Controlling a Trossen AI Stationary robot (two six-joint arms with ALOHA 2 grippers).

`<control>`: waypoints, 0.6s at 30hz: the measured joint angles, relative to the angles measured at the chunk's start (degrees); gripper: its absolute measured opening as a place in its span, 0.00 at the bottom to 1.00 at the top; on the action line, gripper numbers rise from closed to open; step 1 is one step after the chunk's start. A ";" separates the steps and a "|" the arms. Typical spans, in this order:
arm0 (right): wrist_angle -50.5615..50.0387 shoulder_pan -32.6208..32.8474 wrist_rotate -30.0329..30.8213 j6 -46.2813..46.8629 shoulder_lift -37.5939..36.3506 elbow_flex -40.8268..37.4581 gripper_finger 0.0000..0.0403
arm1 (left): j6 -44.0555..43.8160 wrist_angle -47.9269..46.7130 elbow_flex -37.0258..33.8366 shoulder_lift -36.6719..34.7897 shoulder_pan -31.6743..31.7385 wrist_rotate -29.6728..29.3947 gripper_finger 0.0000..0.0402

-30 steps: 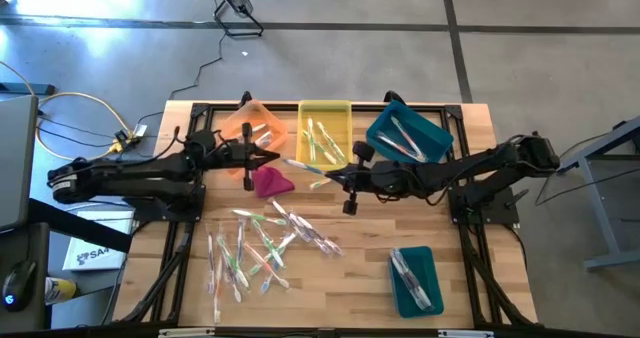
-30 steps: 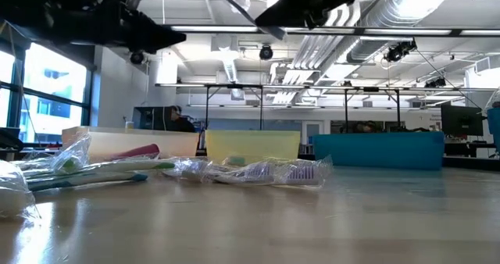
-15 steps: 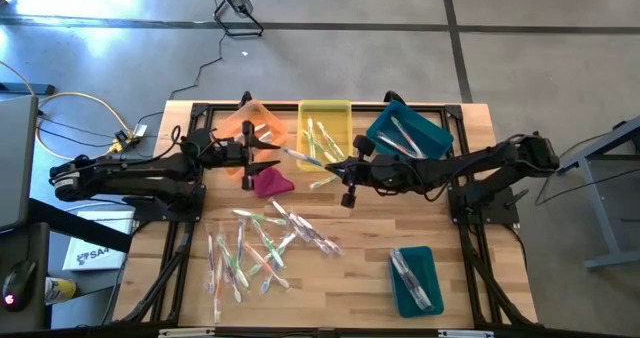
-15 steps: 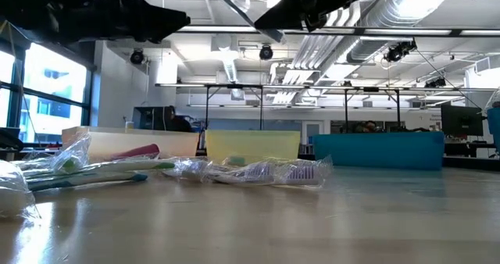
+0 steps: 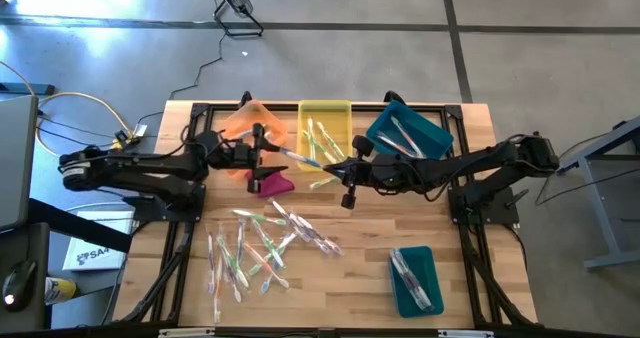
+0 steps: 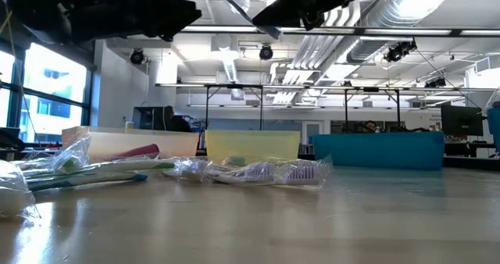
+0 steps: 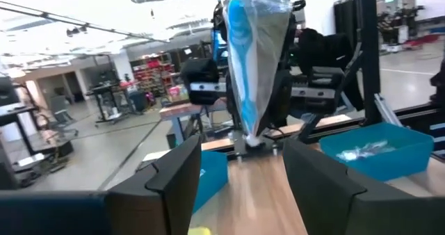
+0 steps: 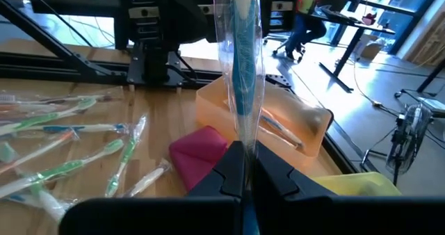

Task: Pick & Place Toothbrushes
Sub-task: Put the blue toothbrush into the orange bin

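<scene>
Overhead: left gripper has opened to take the wrapped blue toothbrush; right gripper stays clenched on it mid-table, so the handover is still to come.
Left wrist: fingers spread, toothbrush beyond.
Right wrist: toothbrush pinched above orange bin.
Writing: none legible.

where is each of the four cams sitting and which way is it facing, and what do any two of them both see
High view: above the table, looking straight down; both arms show, left gripper open, right gripper shut on a wrapped blue toothbrush.
Low view: at table-top height, looking level across toothbrushes into the room; arms overhead.
Left wrist view: looks past its open fingers at the toothbrush.
Right wrist view: looks past its shut fingers at the toothbrush.
Shared: right wrist and high views both show the orange bin.
</scene>
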 joint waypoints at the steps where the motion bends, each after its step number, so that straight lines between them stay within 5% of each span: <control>1: 0.12 0.00 -0.02 0.00 0.00 0.00 0.01 | 0.00 0.05 1.03 1.16 -0.30 0.01 0.48; 18: -0.96 0.00 0.26 -0.07 0.00 0.00 0.01 | 3.27 0.00 11.33 10.73 -4.32 3.96 0.48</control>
